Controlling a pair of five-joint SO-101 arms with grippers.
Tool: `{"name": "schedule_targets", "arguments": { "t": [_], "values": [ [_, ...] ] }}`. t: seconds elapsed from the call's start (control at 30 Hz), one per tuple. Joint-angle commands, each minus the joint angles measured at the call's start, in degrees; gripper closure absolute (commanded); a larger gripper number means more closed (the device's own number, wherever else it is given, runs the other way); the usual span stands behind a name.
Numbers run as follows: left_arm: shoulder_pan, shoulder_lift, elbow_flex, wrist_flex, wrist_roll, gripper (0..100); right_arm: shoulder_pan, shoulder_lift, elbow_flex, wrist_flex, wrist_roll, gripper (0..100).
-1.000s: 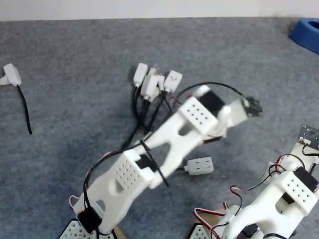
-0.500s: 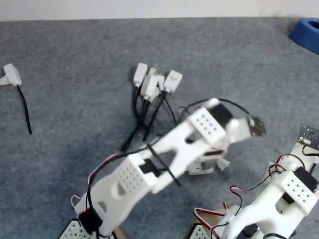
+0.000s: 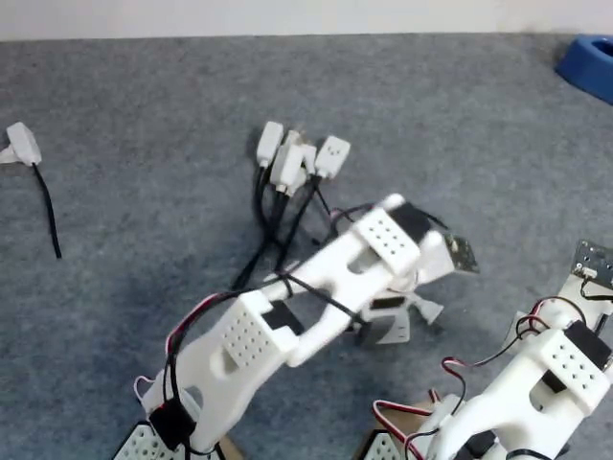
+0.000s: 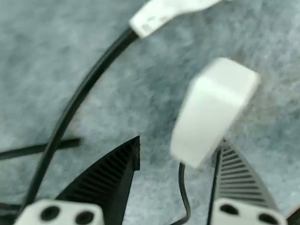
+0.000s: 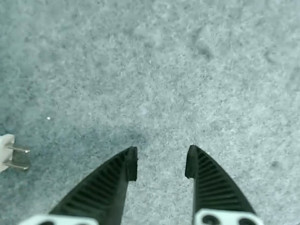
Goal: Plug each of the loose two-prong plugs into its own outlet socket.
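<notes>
Right wrist view: carpet (image 5: 187, 70) between fingers (image 5: 108, 183), plug (image 5: 8, 157) well aside.

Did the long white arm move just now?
Yes. The left arm swung toward the table's near edge, away from the plug cluster, putting its open left gripper either side of the outlet socket.

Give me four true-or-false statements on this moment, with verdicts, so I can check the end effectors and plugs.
1. The right end effector is open above the grey carpet-like table surface. True.
2. The left end effector is shut on a black cord. False: it is open, with a white plastic block between its fingers.
3. A blue curved object sits at the far right corner. True.
4. The cluster of white plugs with black cords lies under the right arm. False: it lies mid-table, beyond the left arm.
</notes>
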Motion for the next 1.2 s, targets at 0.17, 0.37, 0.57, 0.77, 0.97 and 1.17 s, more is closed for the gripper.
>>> {"name": "schedule_targets", "arguments": {
  "t": [0.17,0.37,0.57,0.77,0.97,1.17],
  "values": [
    [4.5,-0.8,0.0,0.4,2.1,76,0.2,-0.8,-0.2,-0.6,0.5,82.1],
    [4.2,-1.2,-0.2,0.5,2.1,76,0.2,-0.8,-0.2,-0.6,0.5,82.1],
    [3.6,-8.5,0.0,0.5,1.8,76,0.2,-1.0,0.1,-0.5,0.5,82.1],
    [1.3,-12.1,0.2,0.6,1.6,76,0.1,-1.3,1.5,-0.5,0.5,82.1],
    [-1.2,-11.9,0.3,0.6,0.3,76,0.1,-1.3,1.5,-0.5,0.5,82.1],
    [-1.1,-11.8,0.2,0.4,0.3,76,0.1,-1.3,1.3,-0.5,0.5,82.1]
  ]
}}
